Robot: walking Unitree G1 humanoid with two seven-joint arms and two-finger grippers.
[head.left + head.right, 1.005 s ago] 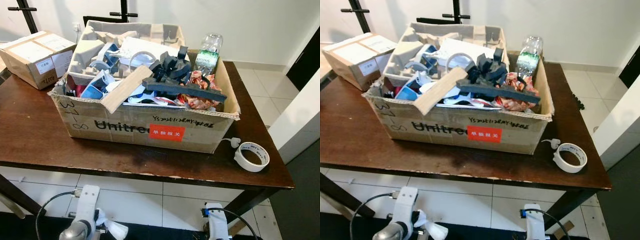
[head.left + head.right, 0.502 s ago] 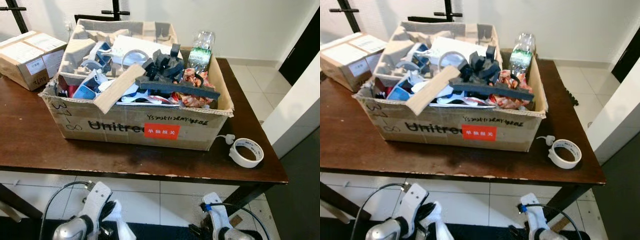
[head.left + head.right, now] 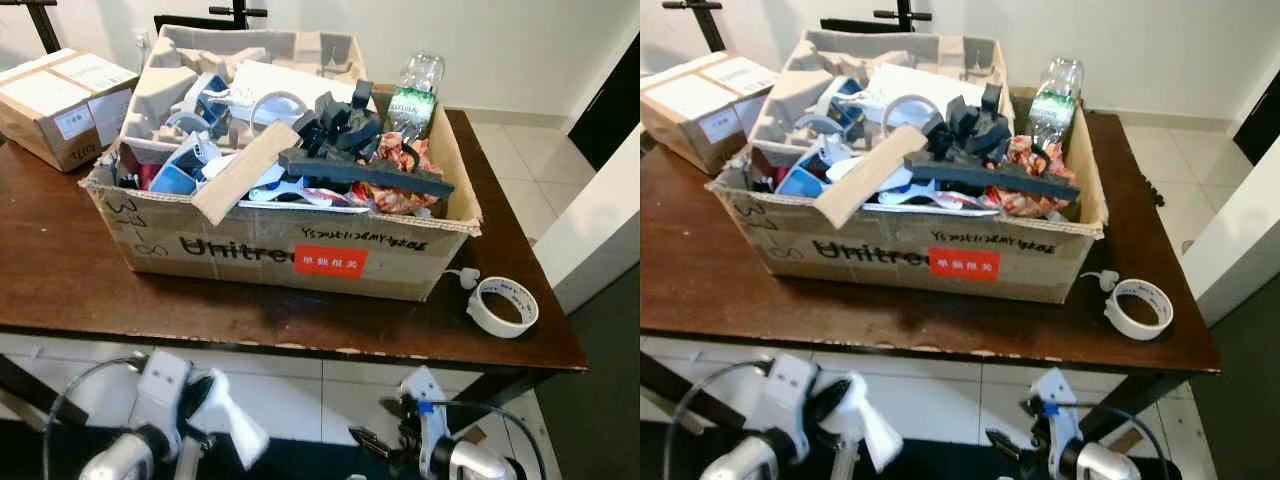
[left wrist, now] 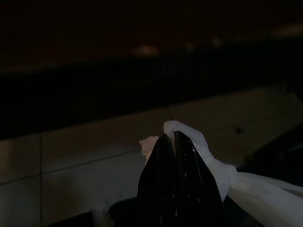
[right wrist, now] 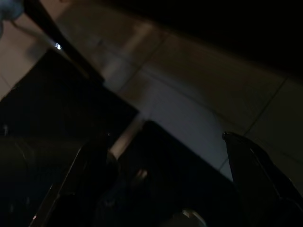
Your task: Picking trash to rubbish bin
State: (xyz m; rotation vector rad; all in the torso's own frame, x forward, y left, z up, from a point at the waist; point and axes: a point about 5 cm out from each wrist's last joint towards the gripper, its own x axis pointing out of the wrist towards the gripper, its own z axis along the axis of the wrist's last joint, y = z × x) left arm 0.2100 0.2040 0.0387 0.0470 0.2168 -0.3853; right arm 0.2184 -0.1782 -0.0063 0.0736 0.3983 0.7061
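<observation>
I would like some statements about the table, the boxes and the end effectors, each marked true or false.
1. The big cardboard box on the table is full of trash. True.
2. The tape roll lies inside that box. False: it lies on the table, beside the box.
3. The left end effector is shut on a white tissue. True.
4. The plastic bottle stands in the small sealed box. False: it is at the far right corner of the big box.
5. The right end effector is shut. False: its fingers are apart.
</observation>
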